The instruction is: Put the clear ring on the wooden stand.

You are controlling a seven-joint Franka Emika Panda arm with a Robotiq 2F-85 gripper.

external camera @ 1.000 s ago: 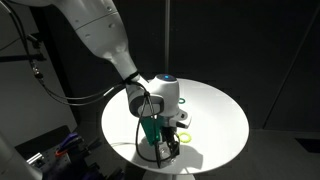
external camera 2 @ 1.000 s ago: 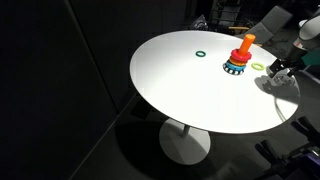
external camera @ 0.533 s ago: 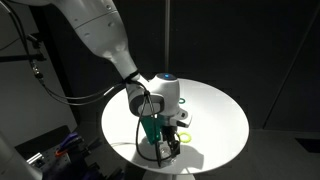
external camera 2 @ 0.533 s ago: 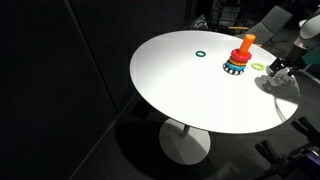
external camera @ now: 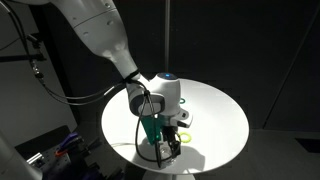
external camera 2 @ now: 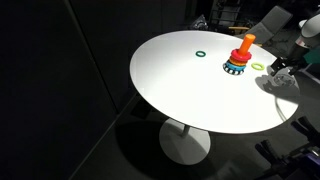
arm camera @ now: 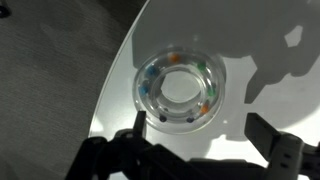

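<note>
I see the clear ring point(arm camera: 147, 90) as glossy see-thru plastic w/ coloured flecks inside. To me the white table point(arm camera: 270, 30) looks smooth, semi-matt; the arm shell point(external camera: 95, 25) reads as glossy white plastic.

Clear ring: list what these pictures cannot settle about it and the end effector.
- The clear ring: plain in the wrist view, but only faint under the gripper in both exterior views.
- The end effector: in the wrist view its fingertips are dark and in view near the bottom edge; its height over the ring cannot be told.
- The wooden stand: seen in an exterior view; where the arm stands in front, it does not show.
</note>
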